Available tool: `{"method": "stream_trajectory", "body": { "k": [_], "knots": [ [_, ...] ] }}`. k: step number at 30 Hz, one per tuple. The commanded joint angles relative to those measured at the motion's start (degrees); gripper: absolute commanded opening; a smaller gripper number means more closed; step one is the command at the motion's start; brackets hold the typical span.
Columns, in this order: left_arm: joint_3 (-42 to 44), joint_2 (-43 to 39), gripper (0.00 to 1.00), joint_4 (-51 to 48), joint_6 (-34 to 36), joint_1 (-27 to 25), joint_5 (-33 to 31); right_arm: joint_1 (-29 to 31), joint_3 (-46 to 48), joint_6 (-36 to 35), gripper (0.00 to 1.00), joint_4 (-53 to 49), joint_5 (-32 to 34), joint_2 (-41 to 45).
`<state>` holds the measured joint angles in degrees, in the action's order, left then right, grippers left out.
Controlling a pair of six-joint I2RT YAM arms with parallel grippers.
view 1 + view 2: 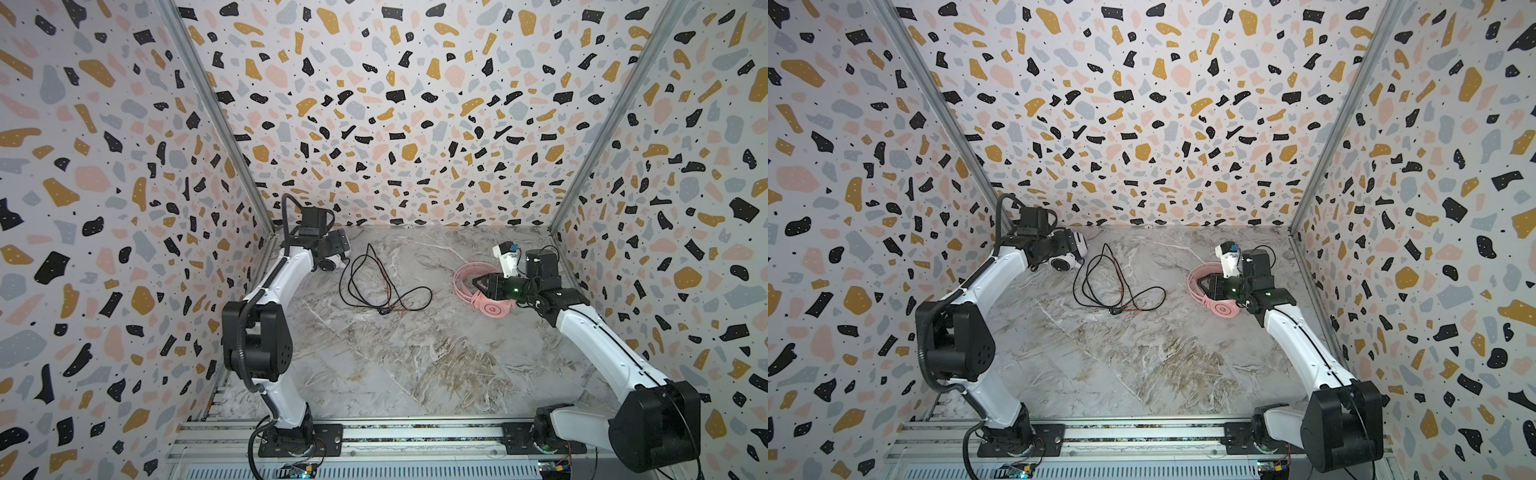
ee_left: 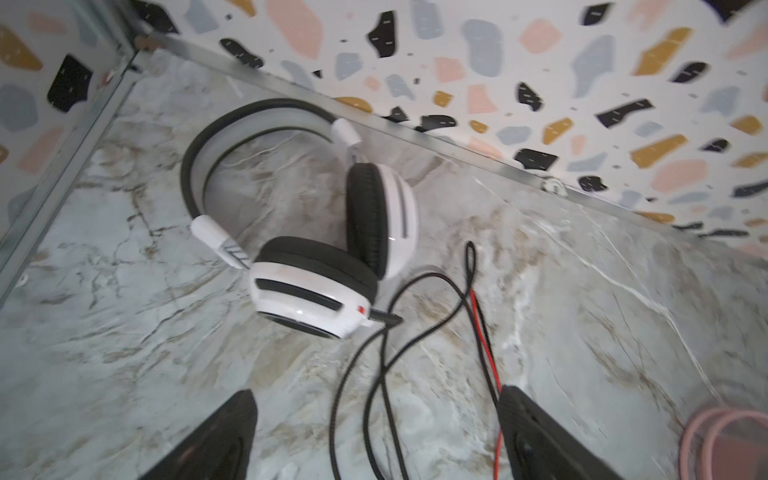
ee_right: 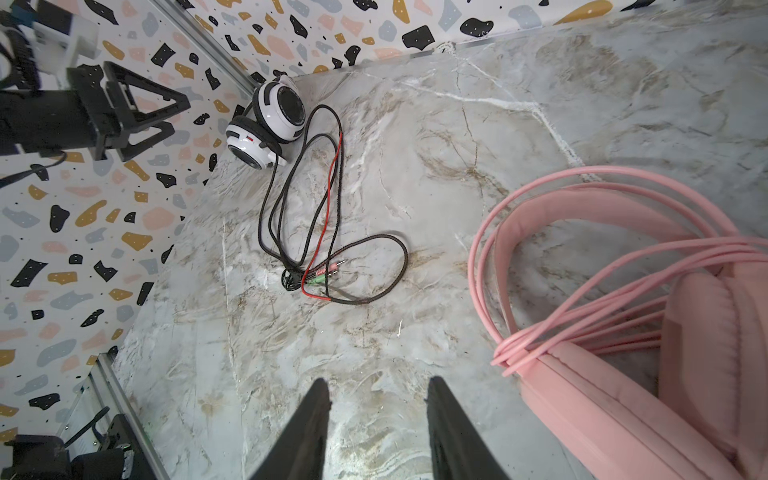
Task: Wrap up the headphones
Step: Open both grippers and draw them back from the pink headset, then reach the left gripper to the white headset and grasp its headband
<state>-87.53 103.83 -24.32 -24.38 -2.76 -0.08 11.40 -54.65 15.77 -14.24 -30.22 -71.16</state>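
Left tool (image 1: pixel 340 246) and right tool (image 1: pixel 478 283) both apart; both headsets lie on the desk (image 1: pixel 395 365).
In both top views the white headset (image 1: pixel 330 264) lies just beside my left tool and the pink headset (image 1: pixel 492 309) partly under my right. At my left wrist, fingers (image 2: pixel 232 419) stand wide, clamping nothing; the white headset lies ahead, its black cable (image 3: pixel 406 266) running back between them. At my right wrist, fingers are apart and empty, with the pink headset just beside them, pink cable (image 3: pixel 519 345) looped over its band.
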Motion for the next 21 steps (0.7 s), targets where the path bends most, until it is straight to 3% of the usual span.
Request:
{"method": "stream_trajectory", "body": {
  "k": [1, 4, 8, 15, 21],
  "knots": [
    [-1.6, 3.9, 0.91, 1.1, -8.2, 4.1, 5.5, 0.3, -0.2, 0.4, 0.41, 1.2, -0.3, 3.1],
    [-3.3, 6.9, 0.91, 4.1, -13.0, 6.5, 4.6, 0.3, 0.9, 0.3, 0.41, 1.4, -0.6, 4.1],
    [-13.3, 14.4, 0.92, -3.6, -21.4, 7.1, -6.9, 0.3, 1.8, 0.0, 0.41, 1.7, -1.4, 4.6],
    [-34.8, 30.7, 0.89, -14.8, -25.9, 7.2, -7.3, 0.3, 2.4, -1.2, 0.41, 1.4, -1.4, 4.6],
    [-37.7, 34.5, 0.86, -15.6, -29.0, 7.8, -13.0, 0.3, 2.2, -1.9, 0.41, 0.8, -1.2, 4.9]
  ]
}}
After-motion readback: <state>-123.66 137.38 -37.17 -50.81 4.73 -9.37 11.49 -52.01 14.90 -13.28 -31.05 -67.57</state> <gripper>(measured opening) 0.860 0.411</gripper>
